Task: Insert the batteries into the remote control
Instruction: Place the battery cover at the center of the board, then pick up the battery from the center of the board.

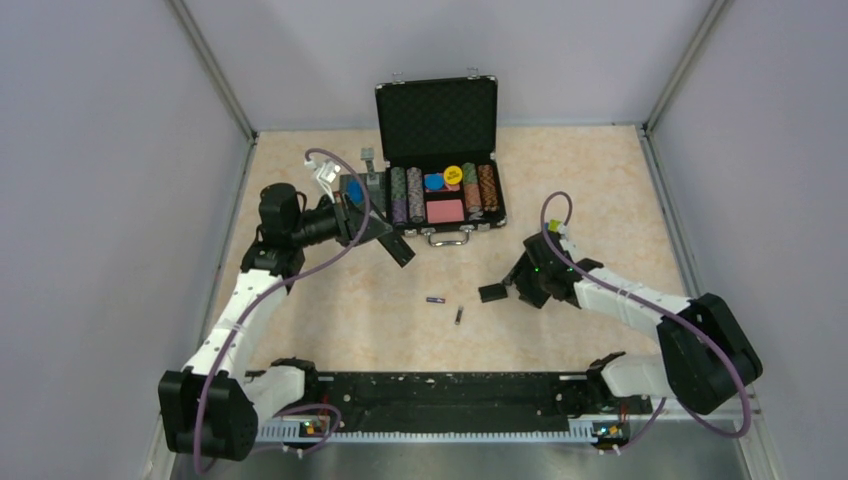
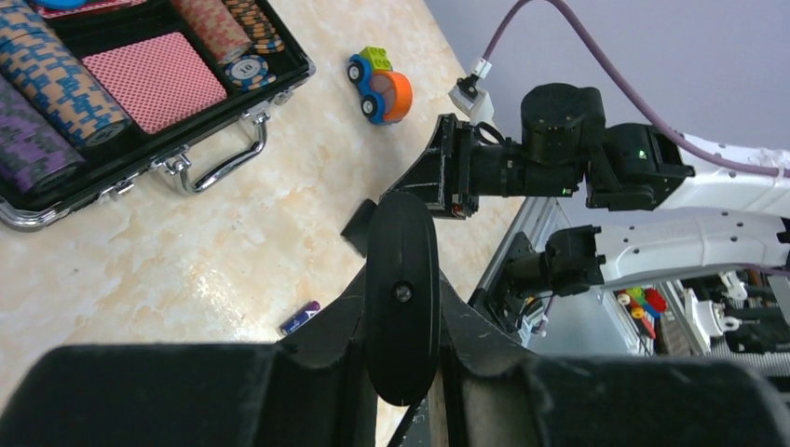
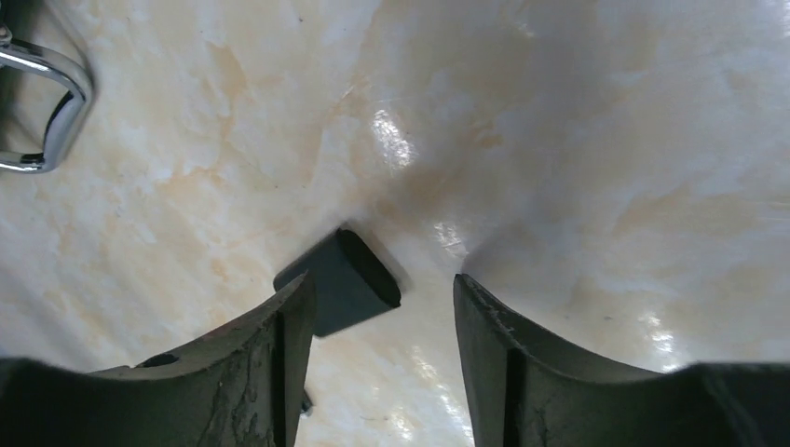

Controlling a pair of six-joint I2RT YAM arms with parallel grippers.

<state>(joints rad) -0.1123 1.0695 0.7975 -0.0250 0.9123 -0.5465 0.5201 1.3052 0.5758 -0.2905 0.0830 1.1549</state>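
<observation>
Left gripper (image 2: pixel 402 317) clamping remote control (image 1: pixel 395 247), holding it aloft near chip case (image 1: pixel 437 120). Right gripper (image 3: pixel 382 289) gaping wide, empty, hovering low over cover piece (image 3: pixel 340 279). Batteries (image 1: pixel 435 299) lying loose on table (image 1: pixel 350 320) between arms. Likely needing: steadying remote compartment-up, pinching one battery mid-body.

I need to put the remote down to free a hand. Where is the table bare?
Bare: the back right corner, right of the chip case; the stretch from the left arm to the batteries, down to the base rail. Crowded: mid-table, where batteries, black cover and right gripper sit close.
</observation>
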